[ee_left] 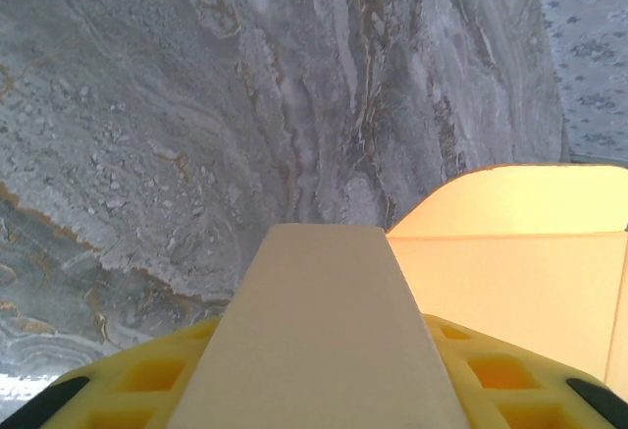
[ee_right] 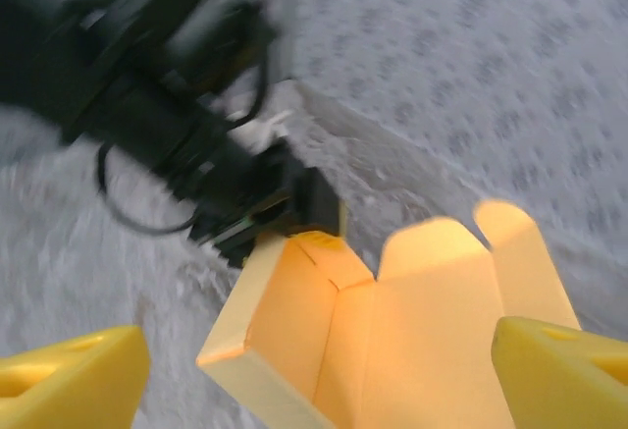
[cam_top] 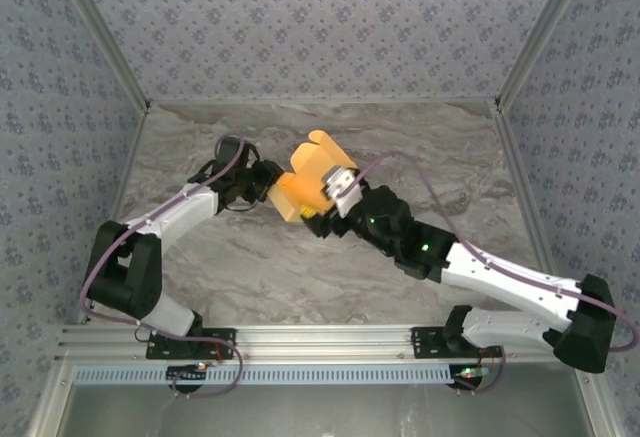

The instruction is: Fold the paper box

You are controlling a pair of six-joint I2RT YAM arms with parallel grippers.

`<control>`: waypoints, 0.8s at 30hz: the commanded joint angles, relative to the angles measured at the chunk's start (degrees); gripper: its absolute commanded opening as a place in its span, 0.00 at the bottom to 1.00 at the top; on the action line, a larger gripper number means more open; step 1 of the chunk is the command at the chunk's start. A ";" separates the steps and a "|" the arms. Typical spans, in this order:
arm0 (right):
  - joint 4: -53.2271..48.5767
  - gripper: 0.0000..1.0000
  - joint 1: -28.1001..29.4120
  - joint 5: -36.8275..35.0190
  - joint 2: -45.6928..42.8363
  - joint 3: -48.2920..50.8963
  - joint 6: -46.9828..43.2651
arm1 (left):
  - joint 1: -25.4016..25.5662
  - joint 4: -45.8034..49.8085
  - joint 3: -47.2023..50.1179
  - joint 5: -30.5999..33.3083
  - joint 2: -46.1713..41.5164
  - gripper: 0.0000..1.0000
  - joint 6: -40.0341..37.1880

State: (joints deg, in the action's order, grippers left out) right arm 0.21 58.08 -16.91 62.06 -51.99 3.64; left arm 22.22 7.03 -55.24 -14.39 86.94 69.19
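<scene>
Where the two arms meet: both grippers are at the paper box (cam_top: 305,182), over the middle of the table (cam_top: 250,267).
Left gripper (cam_top: 266,185): clenched on the box at its left side. The right wrist view shows its black body fixed to the far left corner of the box wall.
Left fingers (ee_left: 128,385): yellow, with gridded pads. A pale panel of the box runs straight out between them, and an orange panel stands just to its right.
Right gripper (ee_right: 324,370): released, jaws standing wide, with the box between them.
Right fingers (ee_right: 74,375): yellow. The left one is clear of the box with a gap between. The right one overlaps the box's right edge, and contact there cannot be confirmed.
Paper box: orange-yellow card, partly formed, walls raised, top open, interior facing the right wrist camera.
Flaps (ee_right: 510,242): rounded, unfolded, standing up along the far edge.
Box support: held from the left side. Whether its underside rests on the table cannot be determined.
Table: grey, marble-patterned surface.
Arms: white and black. The left reaches in from the near left, the right from the near right.
Cables (cam_top: 440,207): purple, looped along each arm.
Walls (cam_top: 300,17): patterned grey paper on three sides.
Rail (cam_top: 320,339): metal, along the near edge, carrying both bases.
</scene>
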 commanded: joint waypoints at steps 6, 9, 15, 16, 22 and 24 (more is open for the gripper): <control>-8.84 0.64 -7.73 -2.16 -6.48 10.60 70.49 | 1.31 -22.03 4.73 11.20 -3.19 0.23 -5.51; -6.81 0.60 -9.26 0.28 -5.22 13.38 76.57 | 3.90 -33.31 8.88 18.25 -4.48 0.19 -14.33; -2.07 0.68 -11.80 5.96 -1.75 16.67 81.70 | 8.69 -57.93 16.47 21.40 -2.74 0.21 -33.35; 0.11 0.69 -12.26 7.07 -1.06 17.36 81.86 | 8.84 -60.60 17.26 20.47 -2.01 0.22 -34.62; 10.20 0.75 -16.16 15.55 0.72 20.81 74.33 | 8.92 -67.46 18.45 17.06 1.32 0.21 -33.84; 9.58 0.75 -17.92 16.88 -0.88 21.14 68.58 | 8.89 -64.73 17.41 17.83 1.18 0.22 -31.85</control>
State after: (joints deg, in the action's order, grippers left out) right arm 5.10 41.91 -4.29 62.83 -31.55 78.39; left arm 31.18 -52.64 -36.25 3.73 88.12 37.93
